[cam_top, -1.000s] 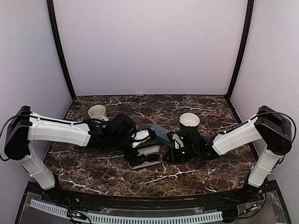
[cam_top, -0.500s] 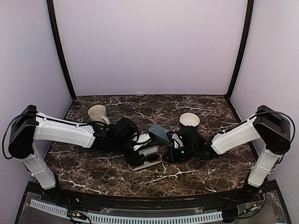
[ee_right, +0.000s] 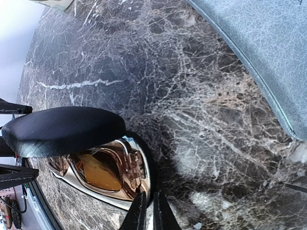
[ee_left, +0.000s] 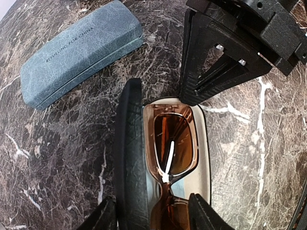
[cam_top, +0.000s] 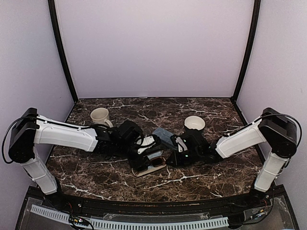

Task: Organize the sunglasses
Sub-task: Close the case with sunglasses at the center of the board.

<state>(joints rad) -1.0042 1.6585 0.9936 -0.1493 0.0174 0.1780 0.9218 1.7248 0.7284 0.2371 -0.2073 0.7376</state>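
1. We see bare worktop [cam_top: 201,179] running from the open black case [ee_left: 129,158] to the near edge. The blue-grey case [ee_left: 79,50] lies near it, not touching.
2. The left gripper [ee_left: 153,215] straddles the black case half spread, and we cannot tell if it grips. The right gripper [ee_right: 149,211] is clenched at the case's end rim.
3. The sunglasses [ee_left: 170,143] lie inside the black case, one end cut off in the left wrist view.

Dark marble table [cam_top: 201,177] with blue-grey case [ee_left: 79,50], open black case [ee_left: 129,158], two cups [cam_top: 99,115] [cam_top: 194,123].

High rear view looks down; close wrist views share cased sunglasses [ee_left: 180,134]
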